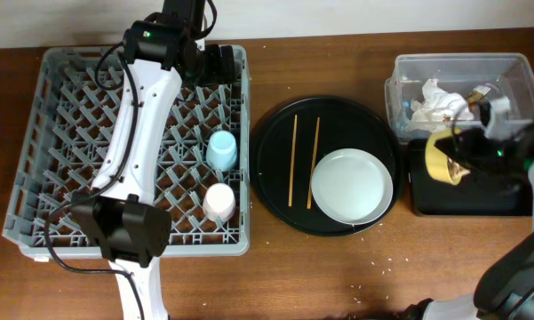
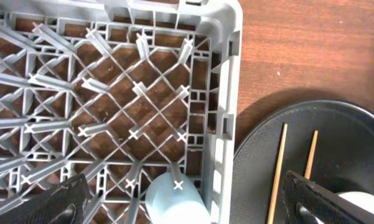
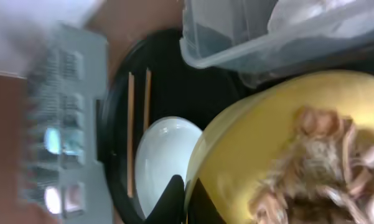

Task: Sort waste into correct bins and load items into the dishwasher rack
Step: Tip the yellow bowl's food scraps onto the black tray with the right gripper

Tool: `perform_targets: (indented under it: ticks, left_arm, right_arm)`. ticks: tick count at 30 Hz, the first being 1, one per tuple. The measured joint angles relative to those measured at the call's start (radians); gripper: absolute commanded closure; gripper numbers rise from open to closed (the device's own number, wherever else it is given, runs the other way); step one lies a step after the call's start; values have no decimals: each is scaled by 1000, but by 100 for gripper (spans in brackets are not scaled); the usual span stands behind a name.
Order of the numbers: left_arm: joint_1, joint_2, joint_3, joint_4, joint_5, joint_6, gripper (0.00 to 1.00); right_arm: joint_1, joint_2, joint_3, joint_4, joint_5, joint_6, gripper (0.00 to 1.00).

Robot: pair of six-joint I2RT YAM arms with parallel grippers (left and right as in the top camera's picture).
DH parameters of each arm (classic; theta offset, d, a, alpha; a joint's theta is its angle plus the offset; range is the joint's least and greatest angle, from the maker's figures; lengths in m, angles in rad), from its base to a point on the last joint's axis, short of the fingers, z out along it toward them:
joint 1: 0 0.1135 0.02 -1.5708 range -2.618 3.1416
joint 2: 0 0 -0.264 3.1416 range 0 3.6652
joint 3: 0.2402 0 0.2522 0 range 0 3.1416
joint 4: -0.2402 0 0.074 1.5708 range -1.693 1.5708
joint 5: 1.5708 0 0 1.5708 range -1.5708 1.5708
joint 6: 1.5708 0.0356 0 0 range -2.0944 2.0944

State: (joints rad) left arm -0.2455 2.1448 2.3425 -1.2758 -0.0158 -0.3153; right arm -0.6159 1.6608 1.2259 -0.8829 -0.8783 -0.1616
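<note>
— Where could a claw have got through?
— Over the bare bench point(image 1: 338, 53) behind the round black tray point(image 1: 271, 133), and along the front edge. The left rows of the dishwasher rack point(image 1: 62, 89) stood open too.
— And the blocks?
— The left arm point(image 1: 147, 98) lay slantwise across the rack. A light blue cup point(image 1: 222, 149) and a small white cup point(image 1: 219, 201) filled its right edge. The yellow bowl point(image 1: 442, 158), tilted in the right claw point(image 3: 185, 194), hung over the shallow black tray point(image 1: 480, 203).

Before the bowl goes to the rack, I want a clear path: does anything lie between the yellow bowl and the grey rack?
Yes: the round black tray with the white plate and chopsticks lies between the yellow bowl and the rack. All sit low; the left arm also stretches over the rack.
</note>
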Motion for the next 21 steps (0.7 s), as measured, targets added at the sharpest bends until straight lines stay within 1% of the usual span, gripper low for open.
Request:
perform_targets:
  ticks: [2,5,11,14,21]
  left_arm:
    - [0,0,0,0,0,0,1]
    - [0,0,0,0,0,0,1]
    - [0,0,0,0,0,0,1]
    - [0,0,0,0,0,0,1]
    - [0,0,0,0,0,0,1]
  right_arm:
    - [-63,5,-62,45,-103,-4,96]
    - [-125,21,-108,84,-243,-7,96]
    - [-205,45,-121,95,-523,-5,96]
    - [-217,45,-121,95,-587,21,96]
    - [-217,45,-121,95,-624,145,96]
